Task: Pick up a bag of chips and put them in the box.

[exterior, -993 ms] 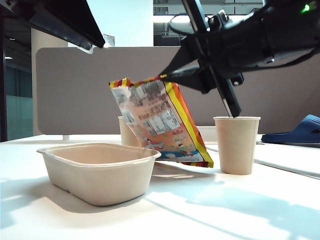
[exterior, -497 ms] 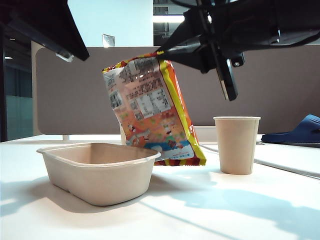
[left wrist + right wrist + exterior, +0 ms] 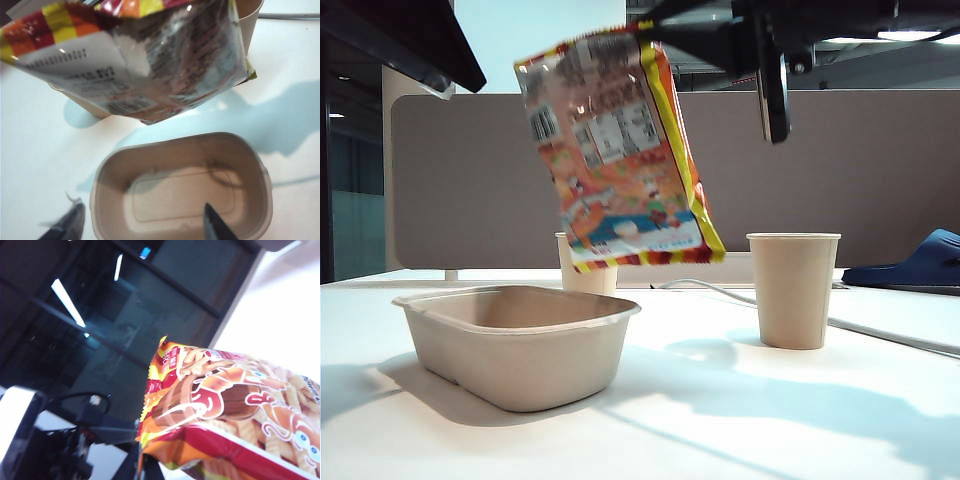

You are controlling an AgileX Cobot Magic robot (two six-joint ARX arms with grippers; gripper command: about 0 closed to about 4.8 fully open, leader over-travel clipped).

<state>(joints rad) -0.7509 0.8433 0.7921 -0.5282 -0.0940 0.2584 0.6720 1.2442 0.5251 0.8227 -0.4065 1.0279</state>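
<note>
The right gripper (image 3: 655, 30) was pinched tight on the top corner seam of the bag of chips (image 3: 615, 150), which hung clear of the table, above the box (image 3: 520, 340) and toward its back right corner, the bag's lower edge well over the rim. Hanging slack and tilted from that one corner, the bag looked light, puffed and soft, with a glossy skin likely to slip; the flat crimped seam seemed the sound place to hold it, since squeezing the belly would probably crush the chips.

The left gripper (image 3: 142, 225) hovered directly over the box with its fingers spread wide and nothing between them, one tip over the box's hollow and the other just outside its wall.

Behind the box stood a paper cup (image 3: 582, 275), partly hidden by the bag; a second cup (image 3: 793, 290) stood well to the box's right. The bag being wider than the box, it would probably have to lie across the rim, and a swing could catch the near cup.
</note>
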